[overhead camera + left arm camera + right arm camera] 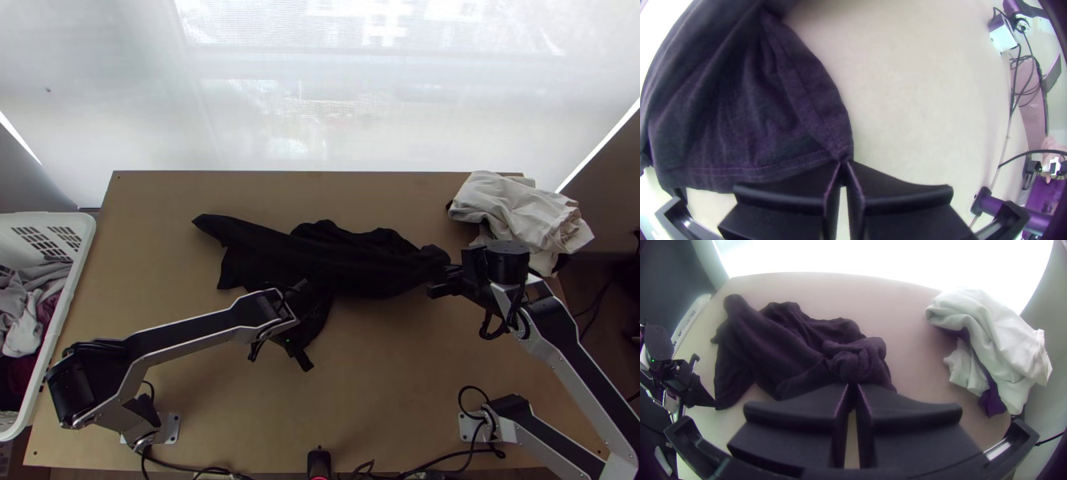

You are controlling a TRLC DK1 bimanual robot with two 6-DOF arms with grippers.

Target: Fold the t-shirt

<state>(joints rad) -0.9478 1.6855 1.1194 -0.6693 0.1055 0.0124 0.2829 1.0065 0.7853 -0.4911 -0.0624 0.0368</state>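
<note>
Above the surface (384, 384), the left gripper (843, 162) is pinching a hemmed corner (838, 150) and the right gripper (852, 385) is clamping the bunched end (858, 359), presumably to stretch the shirt (320, 260) flat.

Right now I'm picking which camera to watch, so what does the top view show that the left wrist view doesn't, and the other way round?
The top view adds the white basket with clothes in it, and the pale pile at the table's far right corner.

The left wrist view adds the shirt's stitched hem, with its corner pinched in the left gripper.

Both share the dark shirt and the bare wood of the table beside it.
</note>
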